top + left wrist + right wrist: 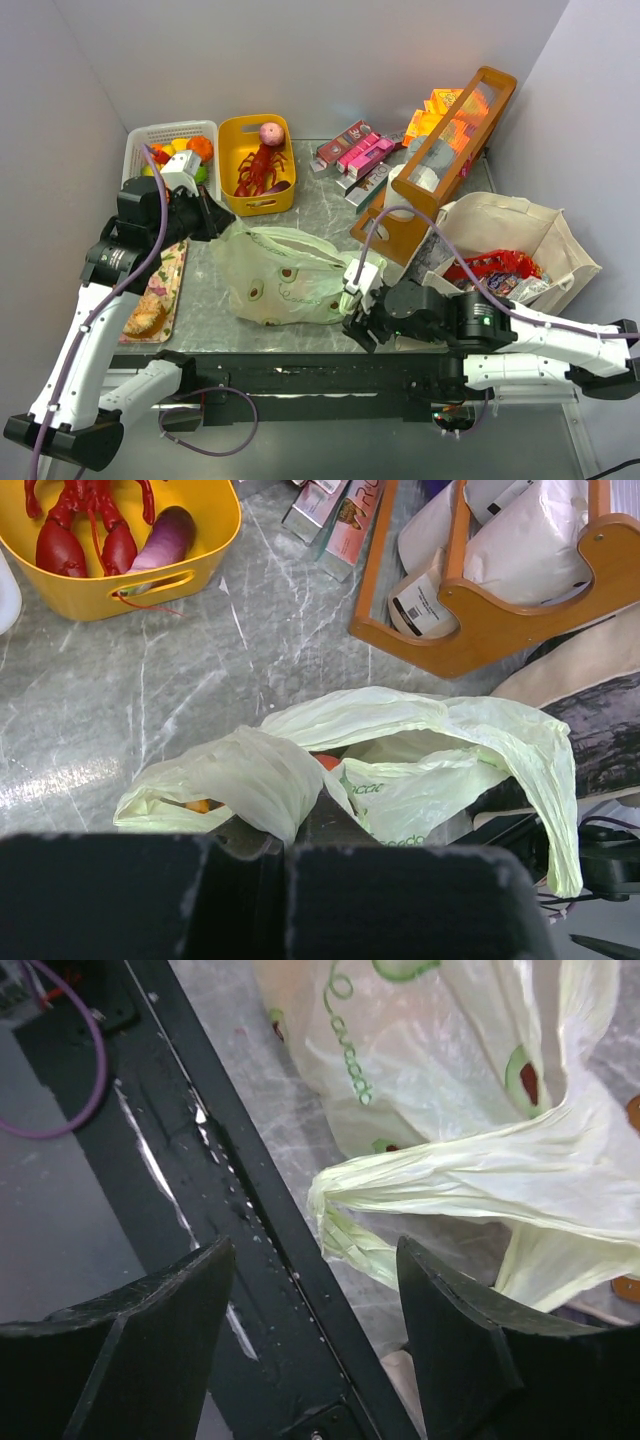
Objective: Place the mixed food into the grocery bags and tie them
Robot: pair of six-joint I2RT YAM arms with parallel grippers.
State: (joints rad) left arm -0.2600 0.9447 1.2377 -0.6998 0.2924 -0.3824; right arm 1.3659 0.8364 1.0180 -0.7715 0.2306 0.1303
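The pale green plastic bag (285, 275) lies in the middle of the table with food inside; a red item (325, 761) and an orange one (198, 805) show through its mouth. My left gripper (213, 218) is at the bag's far left corner, shut on a bunched handle of the bag (262, 780). My right gripper (352, 318) is open at the bag's near right; a twisted handle (400, 1185) lies just ahead of its spread fingers, untouched. The beige canvas tote (520, 225) stands at the right with red snack packets (495, 265) inside.
A yellow basket (252, 203) with a red lobster (262, 165) and a white basket (170, 133) of toy fruit stand at the back left. A wooden crate (440, 150) leans behind the tote, beside pink boxes (360, 155). A tray (165, 285) lies at the left. A black rail (270, 1230) runs below my right gripper.
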